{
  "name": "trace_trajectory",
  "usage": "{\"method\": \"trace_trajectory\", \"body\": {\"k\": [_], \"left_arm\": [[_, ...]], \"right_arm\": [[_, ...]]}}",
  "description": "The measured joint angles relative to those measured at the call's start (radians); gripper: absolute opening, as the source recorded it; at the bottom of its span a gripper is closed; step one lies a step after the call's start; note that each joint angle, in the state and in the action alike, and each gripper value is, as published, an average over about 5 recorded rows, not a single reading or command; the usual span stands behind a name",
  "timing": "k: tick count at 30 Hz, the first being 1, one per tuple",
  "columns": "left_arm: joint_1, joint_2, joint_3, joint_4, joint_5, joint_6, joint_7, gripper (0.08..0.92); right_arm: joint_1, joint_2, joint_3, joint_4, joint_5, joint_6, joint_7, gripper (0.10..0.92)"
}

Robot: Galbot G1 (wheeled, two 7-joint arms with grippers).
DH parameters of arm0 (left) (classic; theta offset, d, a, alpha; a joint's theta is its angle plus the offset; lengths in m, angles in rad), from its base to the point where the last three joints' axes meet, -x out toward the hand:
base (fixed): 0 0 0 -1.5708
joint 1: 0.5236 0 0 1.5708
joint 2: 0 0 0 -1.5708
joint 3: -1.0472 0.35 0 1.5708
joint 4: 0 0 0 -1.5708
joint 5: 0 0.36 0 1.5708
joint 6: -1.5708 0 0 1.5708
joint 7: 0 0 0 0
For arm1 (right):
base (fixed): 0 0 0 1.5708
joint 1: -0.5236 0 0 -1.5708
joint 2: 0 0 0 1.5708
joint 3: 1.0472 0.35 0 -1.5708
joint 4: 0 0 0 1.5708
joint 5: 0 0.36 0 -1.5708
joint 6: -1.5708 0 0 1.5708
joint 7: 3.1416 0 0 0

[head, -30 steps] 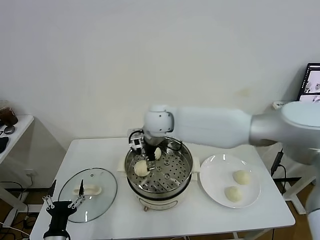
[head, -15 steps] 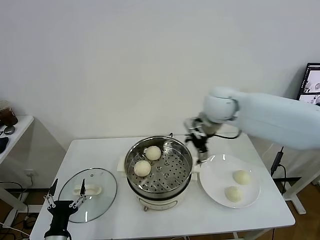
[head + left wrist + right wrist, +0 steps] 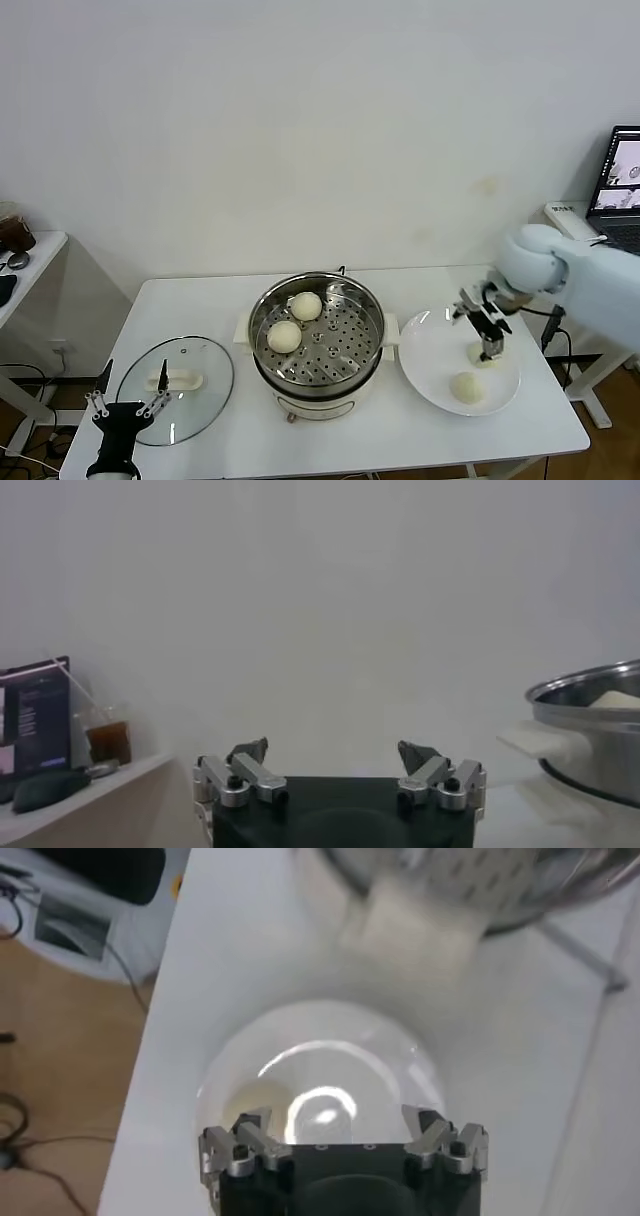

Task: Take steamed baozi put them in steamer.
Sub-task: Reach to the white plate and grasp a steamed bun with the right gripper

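The steamer stands mid-table with two baozi on its perforated tray, one at the back and one at the left. Two more baozi lie on the white plate: a near one and a farther one partly hidden by my right gripper. That gripper hangs open and empty well above the farther baozi. In the right wrist view the open gripper is over the plate. My left gripper is parked open at the table's front left.
A round glass lid with a white handle lies left of the steamer. The steamer's rim shows in the left wrist view. A side table with a cup stands at far left, a laptop at far right.
My right arm left a second baozi in the steamer, then swung right, empty, and came over the plate. The left arm has not moved.
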Motion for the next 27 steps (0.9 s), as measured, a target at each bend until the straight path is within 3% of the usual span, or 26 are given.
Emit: {"method": "trace_trajectory", "body": {"k": [27], "left_arm": [[0.004,-0.013,-0.013,0.010,0.007,-0.002,0.001,0.823]], "right_arm": [[-0.489,0.014,0.333,-0.128,-0.172,0.032,0.094,0.800]]}}
